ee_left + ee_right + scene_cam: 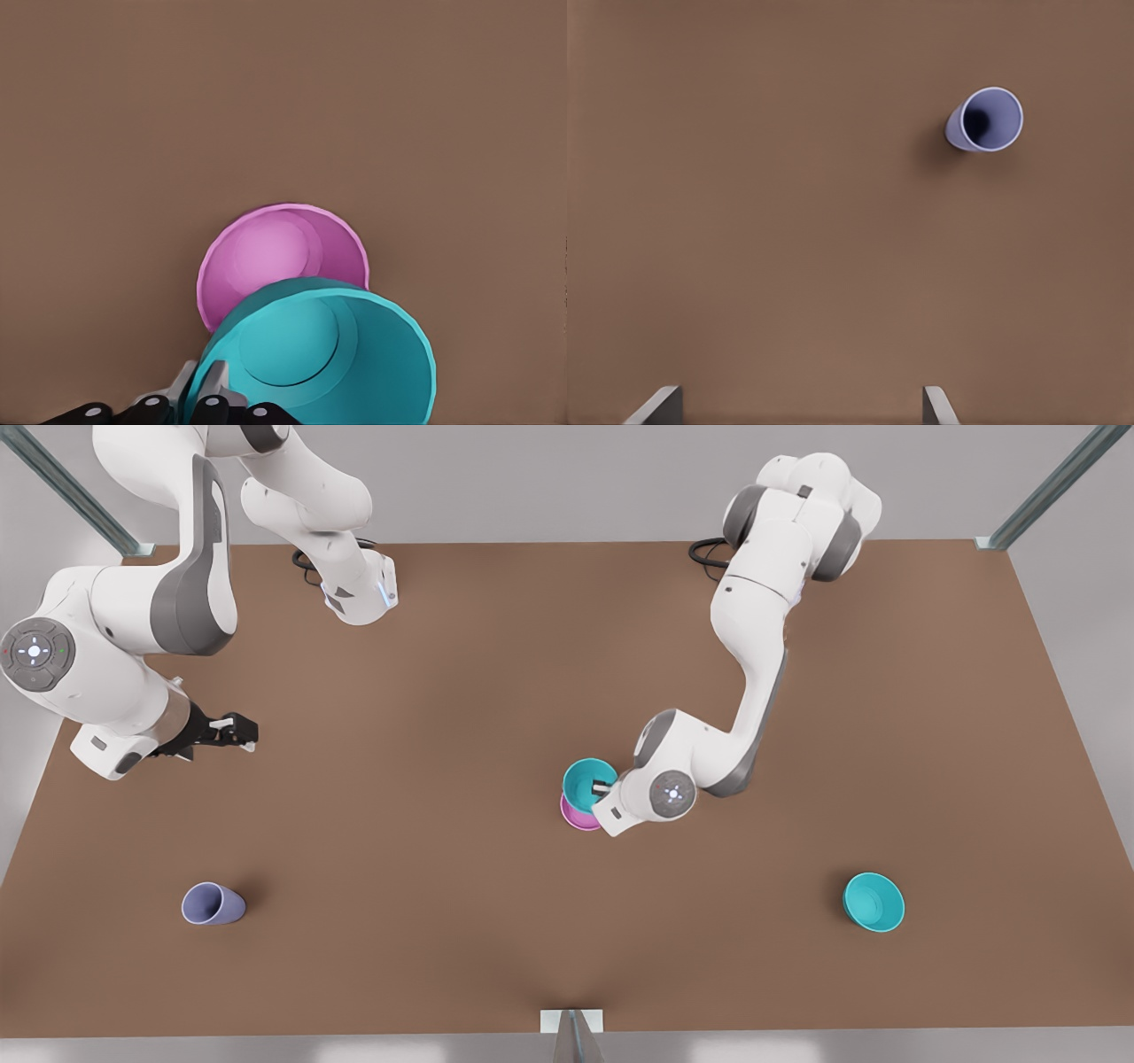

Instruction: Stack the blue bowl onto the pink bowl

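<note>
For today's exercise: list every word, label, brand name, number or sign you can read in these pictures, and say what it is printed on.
There is no readable text.
The blue bowl, the pink bowl, the second teal bowl and the lavender cup are plain.
Round joint caps on the arms carry small light marks: symbols, not letters.
The left claw is shut on the blue bowl; the right claw waits open.
</note>
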Robot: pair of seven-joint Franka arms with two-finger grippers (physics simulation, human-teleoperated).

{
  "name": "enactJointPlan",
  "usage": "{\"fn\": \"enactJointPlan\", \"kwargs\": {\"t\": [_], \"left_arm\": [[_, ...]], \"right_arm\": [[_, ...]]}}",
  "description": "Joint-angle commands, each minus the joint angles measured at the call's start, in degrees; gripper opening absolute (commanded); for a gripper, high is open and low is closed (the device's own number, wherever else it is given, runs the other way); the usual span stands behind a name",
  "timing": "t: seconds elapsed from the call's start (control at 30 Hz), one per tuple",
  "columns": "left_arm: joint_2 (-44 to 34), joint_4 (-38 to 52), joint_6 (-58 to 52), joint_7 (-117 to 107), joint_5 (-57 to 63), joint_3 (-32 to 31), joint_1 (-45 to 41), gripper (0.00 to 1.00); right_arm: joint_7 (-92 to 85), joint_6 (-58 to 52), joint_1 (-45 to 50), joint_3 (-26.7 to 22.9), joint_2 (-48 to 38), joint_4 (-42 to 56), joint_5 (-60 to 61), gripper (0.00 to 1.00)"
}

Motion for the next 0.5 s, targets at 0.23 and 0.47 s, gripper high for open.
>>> {"fn": "enactJointPlan", "kwargs": {"t": [0.23, 0.47], "left_arm": [[2.0, 1.1, 2.5, -23.0, -1.0, -0.5, 1.0, 0.21], [2.0, 0.8, 2.2, -21.5, -0.8, -0.6, 1.0, 1.0]], "right_arm": [[-3.8, -0.1, 0.2, 0.1, 0.2, 0.0, 0.0, 1.0], [-3.8, 0.0, 0.1, 0.2, 0.3, 0.0, 0.0, 1.0]]}}
